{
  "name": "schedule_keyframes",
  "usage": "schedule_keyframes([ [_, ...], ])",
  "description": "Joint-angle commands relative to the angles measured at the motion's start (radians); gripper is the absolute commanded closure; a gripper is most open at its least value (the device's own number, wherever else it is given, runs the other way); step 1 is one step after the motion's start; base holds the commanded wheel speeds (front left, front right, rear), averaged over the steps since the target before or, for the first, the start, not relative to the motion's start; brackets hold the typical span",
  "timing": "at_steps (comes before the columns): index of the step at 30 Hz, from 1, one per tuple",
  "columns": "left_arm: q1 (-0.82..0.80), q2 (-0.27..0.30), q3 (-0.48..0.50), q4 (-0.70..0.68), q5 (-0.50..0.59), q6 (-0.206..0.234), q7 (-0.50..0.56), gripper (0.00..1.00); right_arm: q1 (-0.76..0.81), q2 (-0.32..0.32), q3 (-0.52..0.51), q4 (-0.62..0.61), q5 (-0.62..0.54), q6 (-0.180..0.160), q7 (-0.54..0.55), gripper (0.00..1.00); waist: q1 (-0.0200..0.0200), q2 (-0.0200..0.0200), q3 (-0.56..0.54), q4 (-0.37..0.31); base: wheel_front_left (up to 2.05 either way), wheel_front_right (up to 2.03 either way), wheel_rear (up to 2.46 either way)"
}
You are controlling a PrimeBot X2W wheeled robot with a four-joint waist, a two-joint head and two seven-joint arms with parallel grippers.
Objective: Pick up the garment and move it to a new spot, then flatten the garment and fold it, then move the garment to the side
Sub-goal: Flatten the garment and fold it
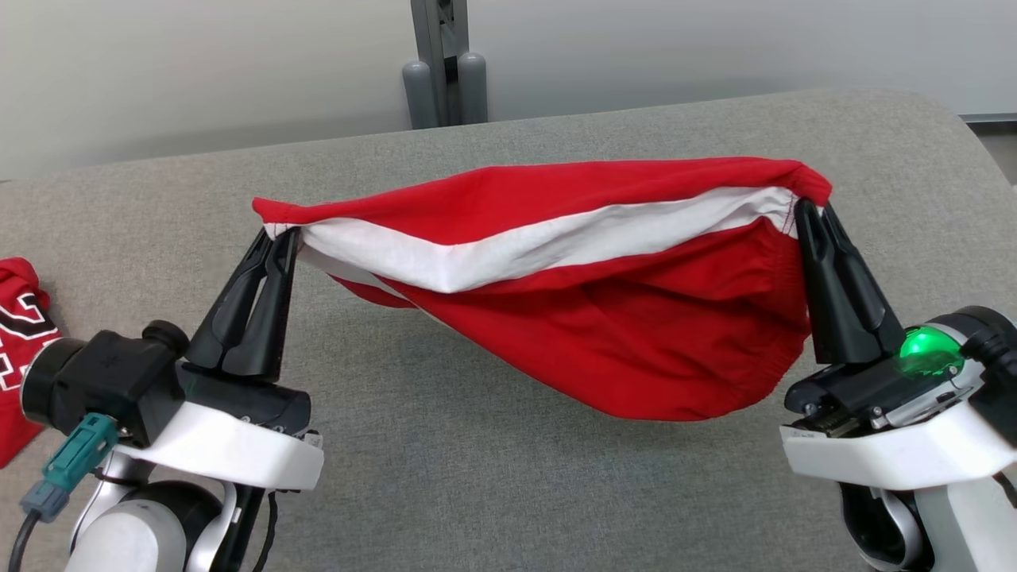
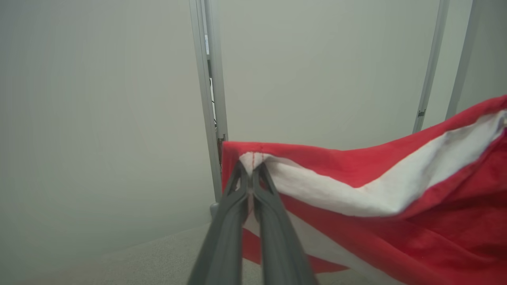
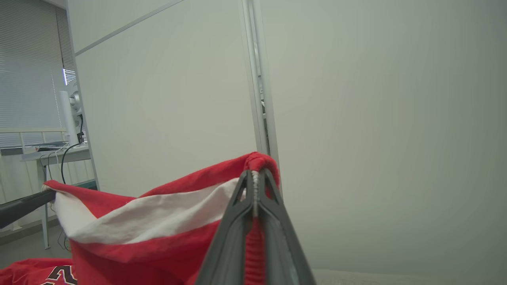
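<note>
At the far left, a second red garment point(image 1: 17, 349) with black-and-white lettering lies on the grey table point(image 1: 477, 477). It is cut off by the frame edge and lies apart from the work item.

The left gripper point(image 1: 280, 235) points up and away from the robot. Its jaws are fully closed and pinch the left corner of the garment point(image 1: 604, 349), where the white band meets the red hem. The left wrist view confirms both fingers pressed together with cloth between their tips.

In the centre, the garment is red with a white band down its side. It hangs stretched between the two grippers, its upper edge held above the table. The middle sags in a loose pouch. Whether the lowest fold touches the table cannot be determined. Behind it, a grey post point(image 1: 445, 63) stands at the table's far edge against a pale wall.

The right gripper point(image 1: 812, 208) also has its jaws fully closed and clamps the right corner at the gathered red hem. The right wrist view shows red fabric caught between the closed fingers. A green light point(image 1: 926, 349) glows on the wrist housing.
</note>
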Motion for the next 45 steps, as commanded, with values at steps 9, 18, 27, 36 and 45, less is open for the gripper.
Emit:
schedule_keyframes([
  [9,0.020,-0.011,-0.024,0.039,-0.017,-0.001,0.003,1.00,0.025,0.002,0.022,0.045,0.010,0.001,0.013,1.00,0.0000,0.0000,0.017,-0.005,0.00,0.00,0.00],
  [18,0.028,-0.034,-0.047,0.288,-0.048,-0.022,-0.032,1.00,0.045,0.015,0.091,0.261,0.030,0.001,0.027,1.00,0.0000,0.0000,0.053,-0.011,0.00,0.00,0.00],
  [27,-0.030,-0.067,-0.062,0.561,-0.089,-0.063,-0.076,1.00,-0.014,0.020,0.148,0.474,0.063,0.001,0.009,1.00,0.0000,0.0000,0.086,-0.012,0.00,0.00,0.00],
  [36,-0.092,-0.074,-0.067,0.662,-0.075,-0.068,-0.142,0.00,-0.071,0.021,0.178,0.565,0.089,0.001,-0.011,0.00,0.0000,0.0000,0.094,-0.002,0.00,0.00,0.00],
  [45,-0.048,-0.049,-0.020,0.576,-0.053,-0.001,-0.235,0.00,-0.021,0.005,0.101,0.513,0.019,0.001,-0.018,0.00,0.0000,0.0000,0.066,0.012,0.00,0.00,0.00],
])
